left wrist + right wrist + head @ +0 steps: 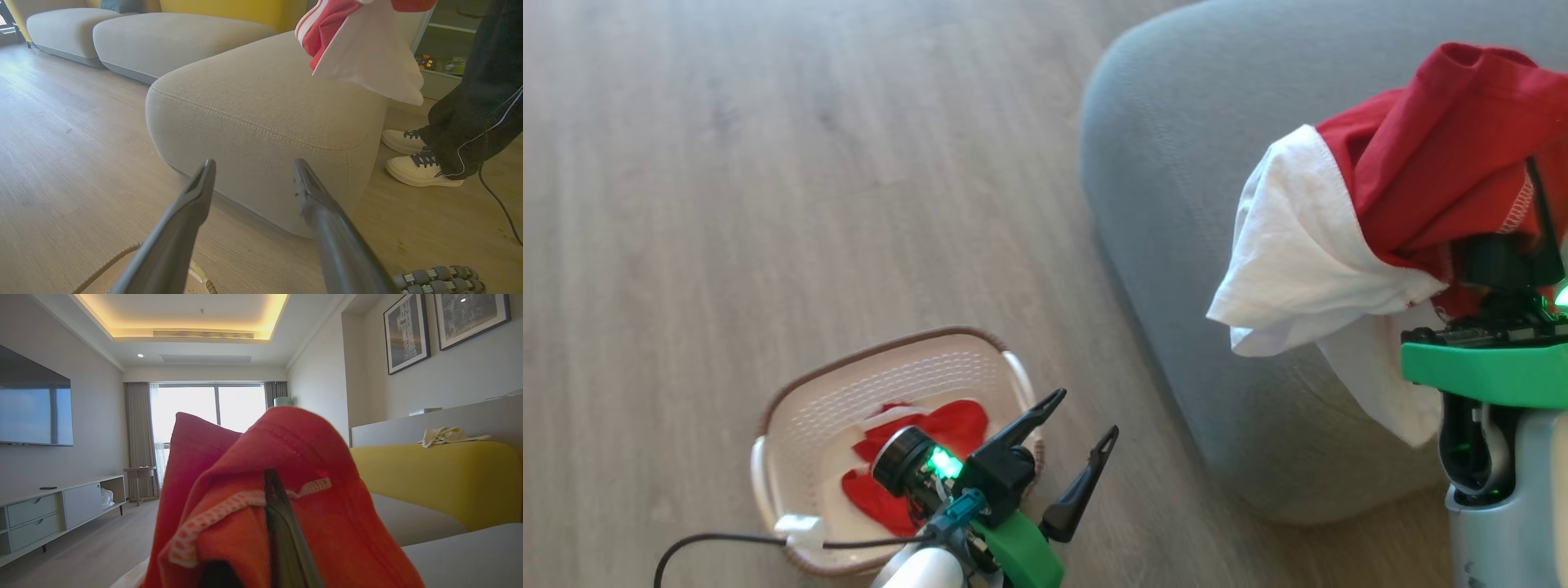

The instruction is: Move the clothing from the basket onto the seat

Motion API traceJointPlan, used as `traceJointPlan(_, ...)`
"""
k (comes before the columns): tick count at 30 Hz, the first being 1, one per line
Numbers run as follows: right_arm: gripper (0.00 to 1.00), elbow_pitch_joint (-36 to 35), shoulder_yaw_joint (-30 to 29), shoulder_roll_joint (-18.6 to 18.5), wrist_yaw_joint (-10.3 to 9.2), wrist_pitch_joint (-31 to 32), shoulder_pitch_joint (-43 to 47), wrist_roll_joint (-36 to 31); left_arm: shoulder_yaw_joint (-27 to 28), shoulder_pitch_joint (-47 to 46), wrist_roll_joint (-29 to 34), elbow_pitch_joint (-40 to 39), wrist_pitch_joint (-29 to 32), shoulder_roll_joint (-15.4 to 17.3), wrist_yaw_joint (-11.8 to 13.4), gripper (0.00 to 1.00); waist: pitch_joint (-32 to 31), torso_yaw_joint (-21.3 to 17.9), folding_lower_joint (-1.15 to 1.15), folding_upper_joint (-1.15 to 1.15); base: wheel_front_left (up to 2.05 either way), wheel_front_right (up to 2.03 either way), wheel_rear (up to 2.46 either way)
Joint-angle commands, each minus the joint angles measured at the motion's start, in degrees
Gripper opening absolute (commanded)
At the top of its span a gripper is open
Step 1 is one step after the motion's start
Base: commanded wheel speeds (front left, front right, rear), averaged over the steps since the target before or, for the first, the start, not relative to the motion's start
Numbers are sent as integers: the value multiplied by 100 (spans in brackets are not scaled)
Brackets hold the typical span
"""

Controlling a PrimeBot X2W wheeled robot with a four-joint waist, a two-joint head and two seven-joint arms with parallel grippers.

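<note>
The cream-white basket (pixel 849 392) stands on the floor at the lower left, and a red and white garment (pixel 952 426) lies crumpled inside it. My left gripper (pixel 1085 415) hovers open and empty over the basket's right rim; from its wrist, the open left gripper (pixel 254 163) faces the seat (pixel 253 102). My right gripper (pixel 1523 241) is shut on another red and white garment (pixel 1413 171), held up over the near edge of the grey seat (pixel 1176 163). The fabric drapes over the gripper, and one dark finger (pixel 282 526) pokes through the red cloth (pixel 310 457).
A person's white shoes (pixel 421 167) and dark trouser leg (pixel 478 106) stand on the wood floor beside the seat's far corner. More grey cushions (pixel 163 36) and a yellow backrest (pixel 433 477) lie beyond. A black cable (pixel 735 541) runs past the basket.
</note>
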Motion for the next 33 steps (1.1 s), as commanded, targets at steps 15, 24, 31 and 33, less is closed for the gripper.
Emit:
traceJointPlan(15, 0, -178, -111, 19, -2, -22, -262, 24, 46, -599, 87, 31, -28, -6, -98, 100, 347, -1322, 0, 0, 0, 0, 0)
traceJointPlan(24, 0, -215, -282, 19, -2, -22, -209, 11, -42, -679, 34, 80, -28, -6, -90, 100, 353, -1321, 0, 0, 0, 0, 0)
traceJointPlan(31, 0, -162, -413, 19, -2, -22, -276, -114, -14, -621, 39, 68, -28, -6, -34, 100, 369, -1259, 0, 0, 0, 0, 0)
traceJointPlan(33, 0, -129, -530, 7, -2, -22, -359, -159, -19, -644, 58, 66, -28, -6, -30, 100, 436, -1207, 0, 0, 0, 0, 0)
